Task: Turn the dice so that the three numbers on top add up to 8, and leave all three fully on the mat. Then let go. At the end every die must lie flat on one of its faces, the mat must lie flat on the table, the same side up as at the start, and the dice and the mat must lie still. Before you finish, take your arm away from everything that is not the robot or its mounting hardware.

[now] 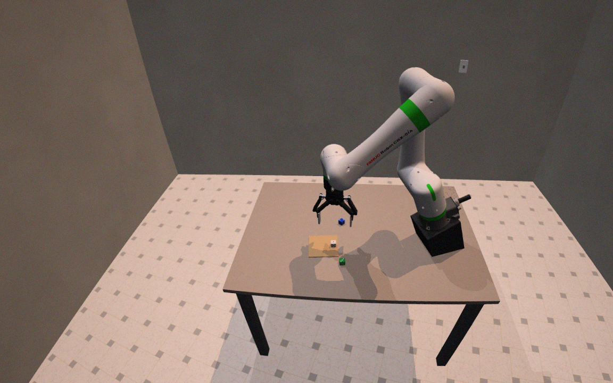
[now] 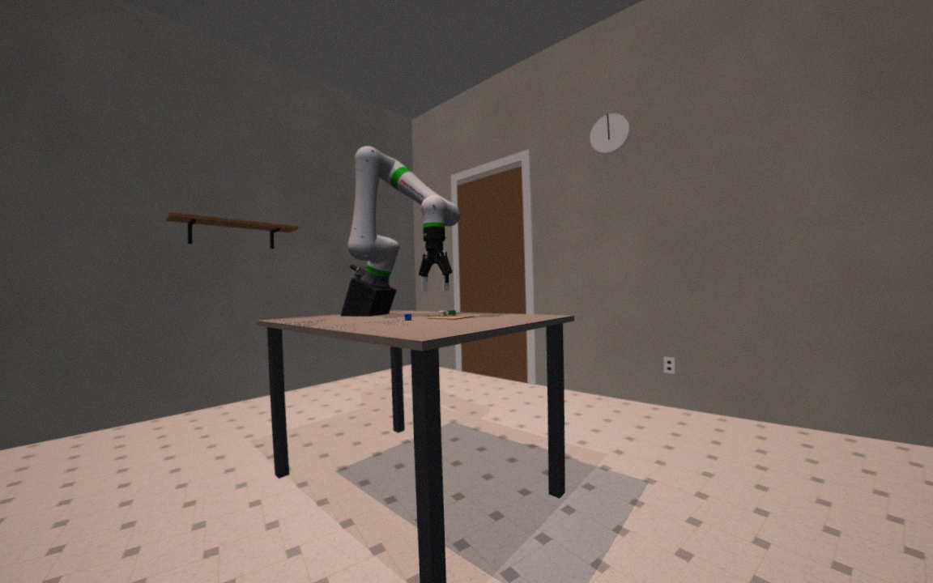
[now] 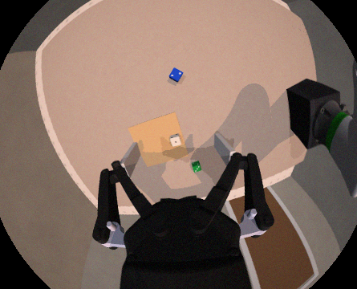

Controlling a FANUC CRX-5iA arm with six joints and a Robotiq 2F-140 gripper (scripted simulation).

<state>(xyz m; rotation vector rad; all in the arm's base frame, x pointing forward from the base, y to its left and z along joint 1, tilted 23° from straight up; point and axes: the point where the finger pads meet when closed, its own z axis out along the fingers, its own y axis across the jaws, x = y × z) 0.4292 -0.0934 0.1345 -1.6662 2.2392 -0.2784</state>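
A white die (image 1: 333, 243) (image 3: 176, 140) lies on the orange mat (image 1: 317, 241) (image 3: 152, 132) near its right edge, with one pip on top. A blue die (image 1: 341, 221) (image 2: 407, 317) (image 3: 176, 75) lies on the table beyond the mat, with two pips on top. A green die (image 1: 342, 261) (image 2: 452, 312) (image 3: 196, 166) lies on the table off the mat's near right corner; several pips show on it, too small to count surely. The mat lies flat. My gripper (image 1: 334, 224) (image 2: 436, 288) (image 3: 176, 144) is wide open and empty, high above the table.
The table (image 1: 270, 271) (image 2: 354, 329) carries the arm's black base (image 1: 438, 238) (image 2: 367, 298) (image 3: 308, 112) at the right in the top view. The arm's shadow falls over part of the mat and the table around the green die.
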